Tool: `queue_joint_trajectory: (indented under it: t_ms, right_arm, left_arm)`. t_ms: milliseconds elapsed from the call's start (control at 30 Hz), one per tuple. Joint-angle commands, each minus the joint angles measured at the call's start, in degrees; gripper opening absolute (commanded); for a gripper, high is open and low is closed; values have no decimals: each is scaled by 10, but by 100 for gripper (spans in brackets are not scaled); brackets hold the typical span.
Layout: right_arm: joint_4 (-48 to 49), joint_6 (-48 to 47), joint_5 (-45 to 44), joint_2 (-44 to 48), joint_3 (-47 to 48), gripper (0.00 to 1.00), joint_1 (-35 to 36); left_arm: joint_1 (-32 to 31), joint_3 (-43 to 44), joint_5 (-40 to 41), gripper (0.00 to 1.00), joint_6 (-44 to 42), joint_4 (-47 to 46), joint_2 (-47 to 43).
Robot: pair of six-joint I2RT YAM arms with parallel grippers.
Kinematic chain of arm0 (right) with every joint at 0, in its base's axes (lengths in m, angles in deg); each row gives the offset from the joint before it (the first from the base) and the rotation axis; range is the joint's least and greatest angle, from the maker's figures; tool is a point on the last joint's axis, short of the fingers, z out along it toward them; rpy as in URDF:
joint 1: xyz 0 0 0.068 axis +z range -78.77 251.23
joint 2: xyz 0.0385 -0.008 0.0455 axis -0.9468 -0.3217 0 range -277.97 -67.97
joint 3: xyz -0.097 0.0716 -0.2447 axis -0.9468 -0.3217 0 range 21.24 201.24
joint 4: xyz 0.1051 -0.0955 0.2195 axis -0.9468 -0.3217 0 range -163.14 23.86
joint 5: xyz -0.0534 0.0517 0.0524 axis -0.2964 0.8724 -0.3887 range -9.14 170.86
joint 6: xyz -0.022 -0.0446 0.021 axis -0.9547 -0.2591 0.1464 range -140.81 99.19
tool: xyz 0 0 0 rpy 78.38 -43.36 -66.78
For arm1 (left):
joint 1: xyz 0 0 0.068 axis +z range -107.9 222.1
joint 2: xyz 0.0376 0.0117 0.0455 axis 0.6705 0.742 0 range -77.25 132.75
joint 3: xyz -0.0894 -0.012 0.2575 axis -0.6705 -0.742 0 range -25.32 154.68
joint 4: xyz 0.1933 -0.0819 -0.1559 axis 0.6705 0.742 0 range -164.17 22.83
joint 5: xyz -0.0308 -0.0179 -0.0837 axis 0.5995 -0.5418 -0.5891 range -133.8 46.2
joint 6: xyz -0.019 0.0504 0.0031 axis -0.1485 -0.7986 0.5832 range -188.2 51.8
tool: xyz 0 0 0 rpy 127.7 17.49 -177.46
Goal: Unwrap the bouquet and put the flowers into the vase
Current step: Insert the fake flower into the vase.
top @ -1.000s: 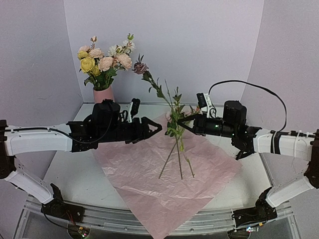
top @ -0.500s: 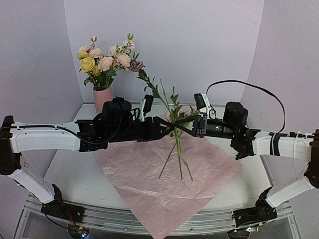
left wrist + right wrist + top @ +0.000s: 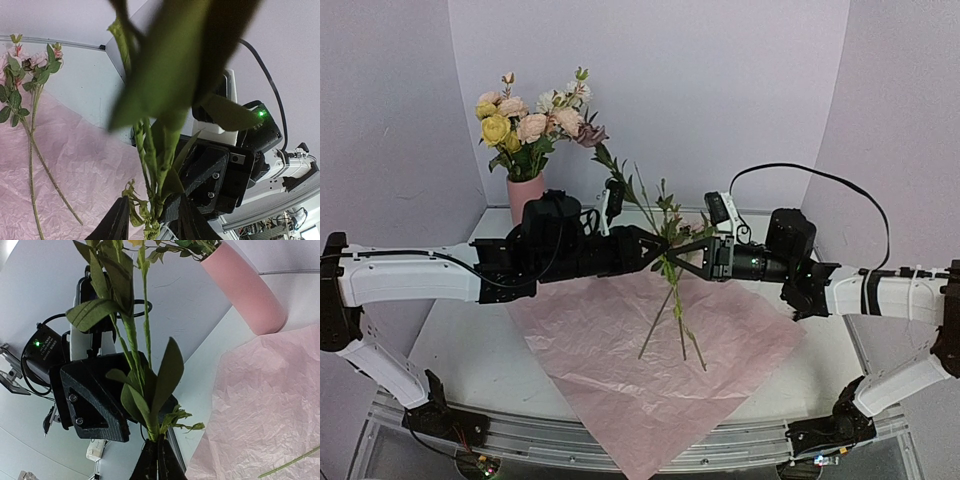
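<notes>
We've got a leafy stalk (image 3: 630, 190) up in the air over the middle of the table (image 3: 460, 330), tilted so its mauve bloom (image 3: 592, 134) leans up and left, just beside the bunch (image 3: 532, 125) of pink, cream & yellow flowers standing in the vase (image 3: 525, 195). The right gripper (image 3: 680, 248) is clamped on the stalk low down, fingers pinched together w/ leaves sprouting just above them in the right wrist view. The left gripper (image 3: 658, 246) comes in from the opposite side, tip to tip w/ the right one. Its fingers (image 3: 119, 220) stand either side of the same stalk, part open, w/ a gap showing on one side, so we don't see a grip there. Below the two grippers, loose stems (image 3: 682, 335) lie fanned out on the crinkled pink paper (image 3: 600, 330), which is spread flat & hangs over the near edge. The vase sits upright at the back left, off the paper, well apart from both grippers.
</notes>
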Motion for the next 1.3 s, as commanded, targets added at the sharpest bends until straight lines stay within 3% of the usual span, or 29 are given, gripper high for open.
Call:
queue_joint_trajectory:
  t_ms: [0, 167, 367, 467, 567, 833, 967, 1133, 1267]
  right_arm:
    - [41, -7, 19, 17, 0, 4, 7]
    - [41, -7, 29, 10, 3, 6, 12]
    - [40, -8, 29, 4, 5, 9, 18]
    - [40, -6, 25, 4, 3, 17, 18]
    - [39, -6, 23, 4, 0, 29, 18]
    - [36, -7, 20, 3, -6, 44, 18]
    - [34, -13, 20, 6, -9, 56, 18]
    - [25, -22, 18, 10, -10, 79, 18]
    - [0, -40, 10, 14, 1, 91, 18]
  left_arm:
    - [-2, 17, 18, 33, -4, -34, -9]
    - [-2, 12, 18, 26, -1, -38, -11]
    - [-2, 7, 10, 6, -1, -40, -12]
    - [-2, 3, 11, 0, -4, -40, -17]
    - [-2, -4, 17, 0, -8, -39, -26]
    - [-2, -32, 41, 0, -38, -37, -47]
    - [-2, -52, 67, 0, -81, -21, -73]
    - [-2, -28, 155, 0, -141, 87, -107]
    - [-2, -10, 223, 0, -194, 147, -140]
